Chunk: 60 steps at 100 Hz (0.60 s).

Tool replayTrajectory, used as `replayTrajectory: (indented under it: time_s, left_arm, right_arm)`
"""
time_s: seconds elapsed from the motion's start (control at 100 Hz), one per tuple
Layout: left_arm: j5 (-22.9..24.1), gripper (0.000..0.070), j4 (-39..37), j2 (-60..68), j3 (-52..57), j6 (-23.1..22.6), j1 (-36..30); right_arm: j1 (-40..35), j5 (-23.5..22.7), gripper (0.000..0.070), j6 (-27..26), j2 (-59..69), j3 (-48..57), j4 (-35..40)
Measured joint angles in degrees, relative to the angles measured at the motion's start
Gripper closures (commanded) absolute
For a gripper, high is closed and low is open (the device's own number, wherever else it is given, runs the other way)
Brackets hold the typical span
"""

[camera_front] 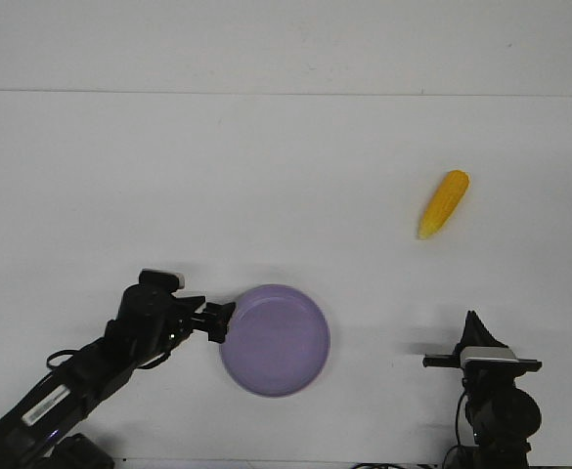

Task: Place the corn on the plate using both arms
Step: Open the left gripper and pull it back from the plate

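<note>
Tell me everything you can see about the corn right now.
The corn is a yellow-orange tapered cob, plastic-looking, with a paler pointed tip. It lies flat on the white table, on the robot's right and far side, angled with its tip toward the robot. Nothing touches it: the right end effector sits well short of it, and the plate is far away.

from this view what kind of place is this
Probably a robot test bench: a bare white table, two black arms, left gripper at a purple plate, and one corn.
</note>
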<state>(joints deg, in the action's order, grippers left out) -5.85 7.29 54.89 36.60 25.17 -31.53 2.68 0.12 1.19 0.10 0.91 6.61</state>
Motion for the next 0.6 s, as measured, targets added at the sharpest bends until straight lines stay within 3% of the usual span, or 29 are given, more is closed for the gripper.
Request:
replayTrajectory:
  time_s: [0.2, 0.31, 0.43, 0.6]
  left_arm:
    - [10.34, 0.0238, 13.20, -21.88, 0.26, -4.33, 0.00]
    - [12.68, 0.0239, 21.05, -33.59, 0.26, -5.42, 0.00]
    - [14.91, 0.0242, 26.60, -42.45, 0.26, -5.79, 0.00]
    - [14.88, 0.0241, 26.56, -43.74, 0.20, -5.79, 0.00]
  right_arm:
    - [0.00, 0.00, 0.0684, 0.00, 0.00, 0.00, 0.00]
    - [0.00, -0.52, 0.0684, -0.52, 0.00, 0.00, 0.00]
    - [0.00, -2.62, 0.0684, -5.92, 0.00, 0.00, 0.04]
    - [0.00, -3.06, 0.0696, -13.18, 0.00, 0.00, -0.50]
